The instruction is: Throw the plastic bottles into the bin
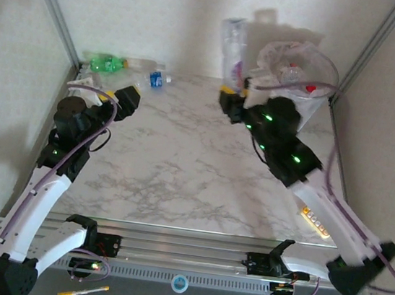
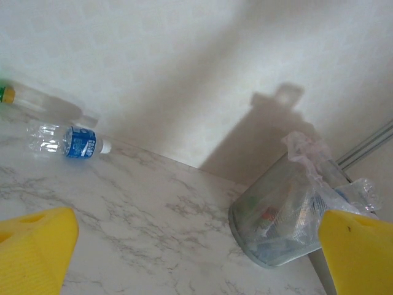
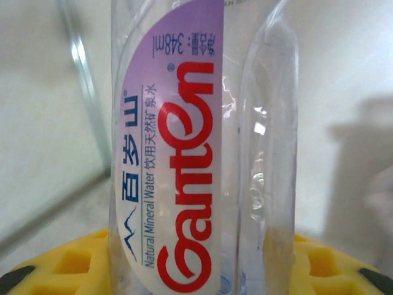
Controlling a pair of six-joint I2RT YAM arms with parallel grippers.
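The right pincer [image 1: 235,93] is closed on a clear bottle [image 3: 196,147] with a purple-and-red label. It grips low on the body, so most of the bottle stands up above the yellow fingers [image 3: 319,258]. In the overhead view the bottle rises just left of the bin [image 2: 255,224], beside the rim rather than over the mouth. Letting go here would likely drop it onto the worktop [image 1: 181,160] next to the bin, so the carry needs to end over the opening first. The thin plastic may buckle or slide in the grip, and with so much length above the fingers the bottle could tip. The bin's bag [image 1: 297,55] bulges up with bottles showing through, so a new one might bounce off the heap or catch the loose plastic. The left pincer [image 1: 128,98] stands wide open and holds nothing, near the green bottle [image 1: 107,63] and the blue-labelled bottle [image 2: 73,142] lying by the far wall. These may roll away if a finger nudges them.
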